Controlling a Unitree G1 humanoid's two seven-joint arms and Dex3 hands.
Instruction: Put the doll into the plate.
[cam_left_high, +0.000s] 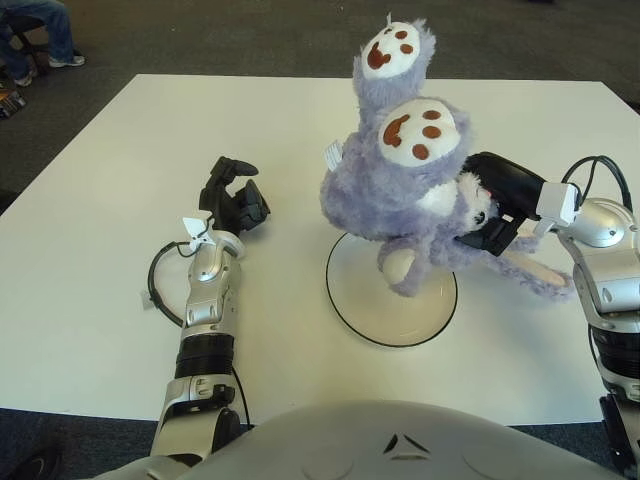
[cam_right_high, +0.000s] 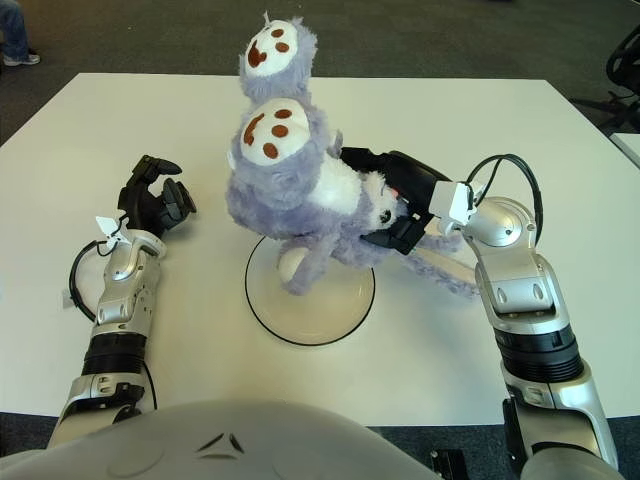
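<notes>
Holding the fluffy purple plush doll (cam_left_high: 400, 180) upside down over the clear round glass plate with the dark rim (cam_left_high: 360, 325), the right hand (cam_left_high: 497, 203) is clamping its black fingers around the doll's head end, which is probably why the two white-soled feet with brown paw prints are sticking straight up — the grip is at the head, so everything else is flopping wherever it wants. One limp purple arm is dangling down over the plate's middle, though I can't tell if it's actually touching the glass, and a long ear is trailing off to the right toward the wrist. The left hand (cam_left_high: 233, 198) is hovering over the white square table (cam_left_high: 100, 250) well to the left of the plate, fingers loosely curled around nothing. Room-wise it's looking easy — the plate is lying near the table's middle, far from every edge, with open tabletop all around for lowering the doll.
</notes>
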